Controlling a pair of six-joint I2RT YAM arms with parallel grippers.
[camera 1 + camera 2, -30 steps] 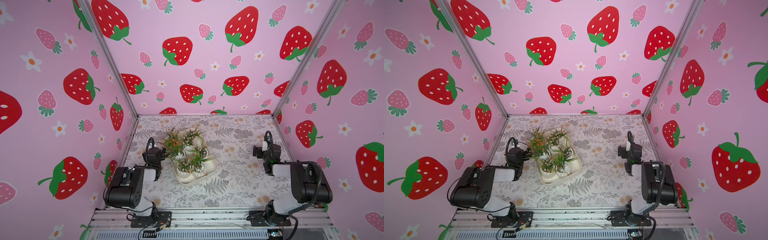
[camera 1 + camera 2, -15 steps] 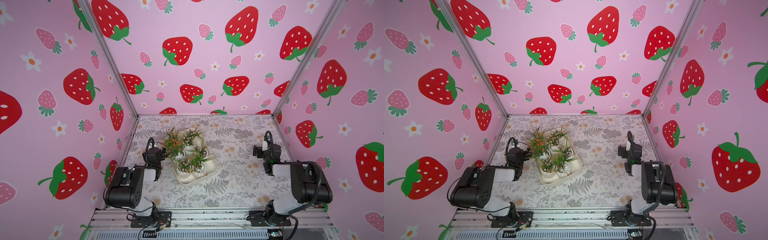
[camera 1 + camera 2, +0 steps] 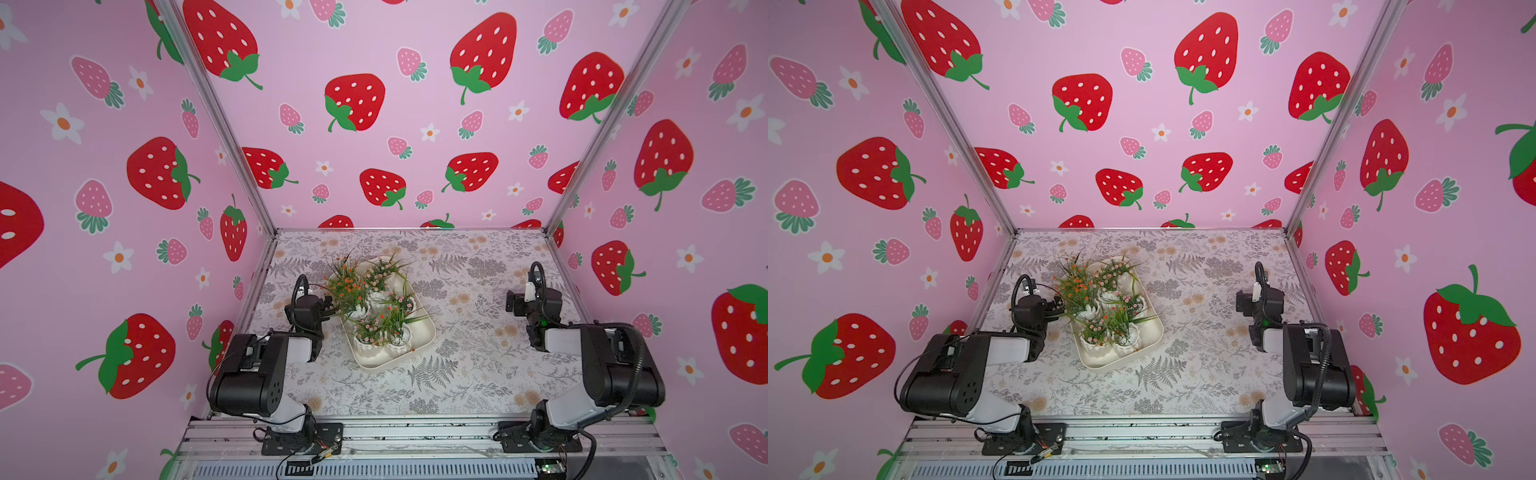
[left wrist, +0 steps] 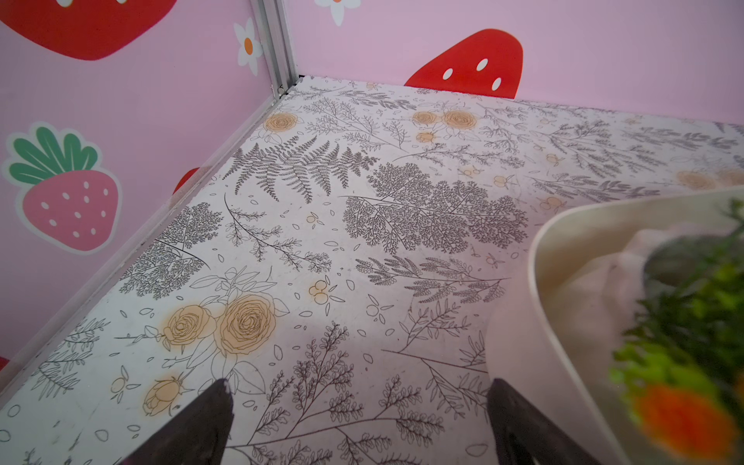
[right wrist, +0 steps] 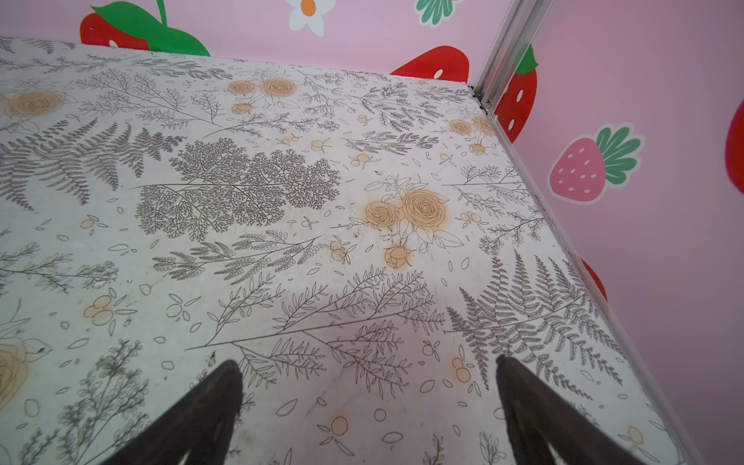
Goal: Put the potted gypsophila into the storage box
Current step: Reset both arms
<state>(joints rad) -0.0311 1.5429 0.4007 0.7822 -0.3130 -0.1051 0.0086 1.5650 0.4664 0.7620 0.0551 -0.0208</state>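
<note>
The cream-white storage box (image 3: pixel 428 332) (image 3: pixel 1100 365) lies left of the table's middle. Several potted gypsophila stand inside it in white ribbed pots. One with orange flowers (image 3: pixel 347 286) is at the box's left, one with pink flowers (image 3: pixel 368 330) nearer the front. My left gripper (image 3: pixel 328 305) (image 4: pixel 360 382) sits low beside the box's left rim (image 4: pixel 539 282), open and empty, with orange blooms just to its side. My right gripper (image 3: pixel 513 301) (image 5: pixel 367 360) hovers over bare table at the right, open and empty.
Pink strawberry walls with metal corner posts (image 3: pixel 257 199) close in the table on three sides. The floral tabletop (image 3: pixel 478 353) stretches between the box and the right arm. Both arm bases stand on the front rail (image 3: pixel 415 436).
</note>
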